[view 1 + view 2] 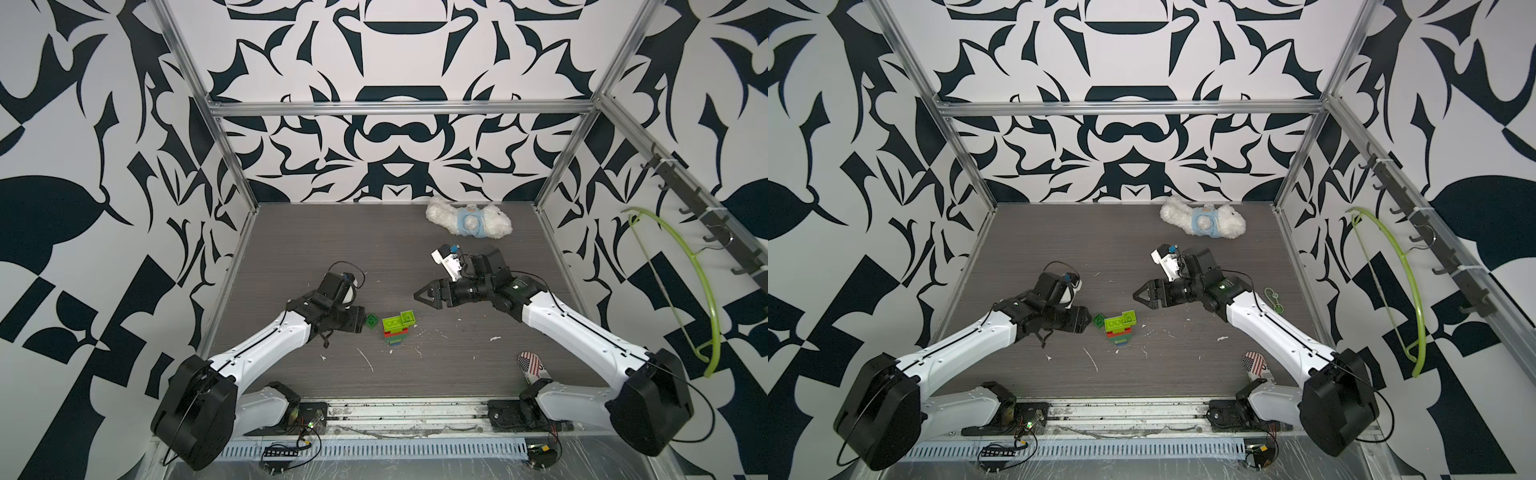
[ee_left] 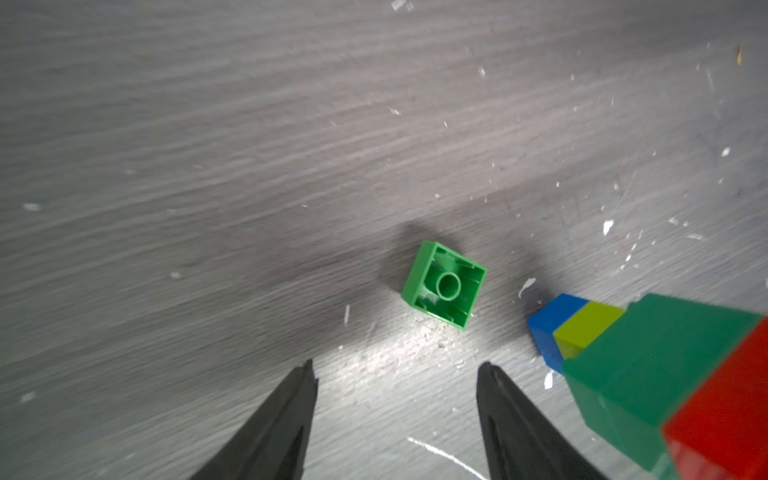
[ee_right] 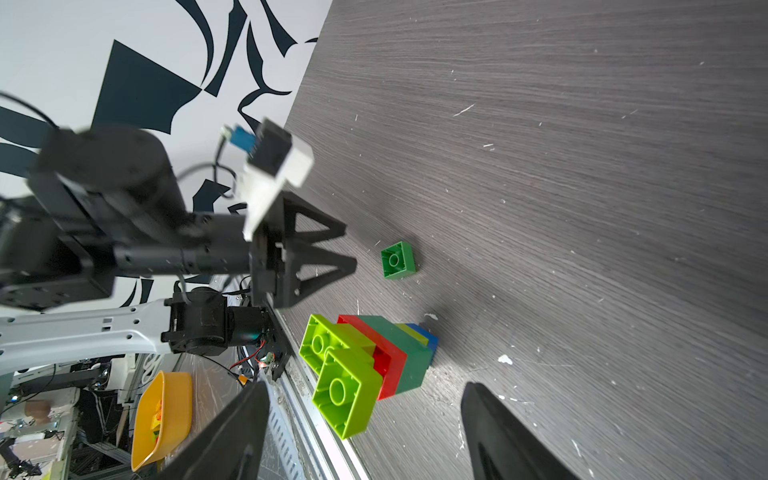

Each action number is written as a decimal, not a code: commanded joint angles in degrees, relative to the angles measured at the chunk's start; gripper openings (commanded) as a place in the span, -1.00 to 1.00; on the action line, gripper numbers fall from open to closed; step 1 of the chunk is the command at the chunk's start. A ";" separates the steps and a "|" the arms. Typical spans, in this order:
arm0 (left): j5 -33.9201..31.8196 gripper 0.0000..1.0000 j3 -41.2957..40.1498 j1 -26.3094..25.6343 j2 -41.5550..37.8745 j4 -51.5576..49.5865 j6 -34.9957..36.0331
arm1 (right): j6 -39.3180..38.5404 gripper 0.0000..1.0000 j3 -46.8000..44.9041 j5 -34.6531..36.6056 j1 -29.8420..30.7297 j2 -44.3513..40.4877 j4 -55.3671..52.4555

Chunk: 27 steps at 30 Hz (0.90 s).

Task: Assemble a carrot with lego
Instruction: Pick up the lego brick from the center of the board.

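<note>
The carrot (image 1: 395, 329) stands on the table on its blue tip, with lime, dark green and red layers and two lime bricks on top; it also shows as the carrot (image 1: 1118, 328), (image 2: 665, 374), (image 3: 374, 361). One loose dark green lego brick (image 1: 371, 321), (image 1: 1098, 321), (image 2: 444, 286), (image 3: 398, 260) lies hollow side up just left of the carrot. My left gripper (image 2: 395, 368), (image 3: 350, 246) hovers beside this brick, open and empty. My right gripper (image 1: 415, 296), (image 3: 365, 384) hangs open to the right of and behind the carrot, holding nothing.
A white plush toy (image 1: 467, 222) lies at the back of the table. A flag-patterned item (image 1: 532, 365) lies near the right arm's base. A lime hanger (image 1: 681, 291) hangs on the right wall. A yellow bin (image 3: 162, 415) sits beyond the table's front rail.
</note>
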 commanded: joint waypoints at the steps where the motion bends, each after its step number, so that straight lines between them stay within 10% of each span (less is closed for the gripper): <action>1: -2.69 0.39 -1.95 -1.20 1.02 10.66 0.82 | -1.89 0.56 0.22 -1.85 -0.51 0.18 1.14; 27: -6.43 0.18 -6.23 -7.16 9.42 23.94 5.39 | -0.72 0.52 -4.13 -5.21 -1.28 -0.01 4.95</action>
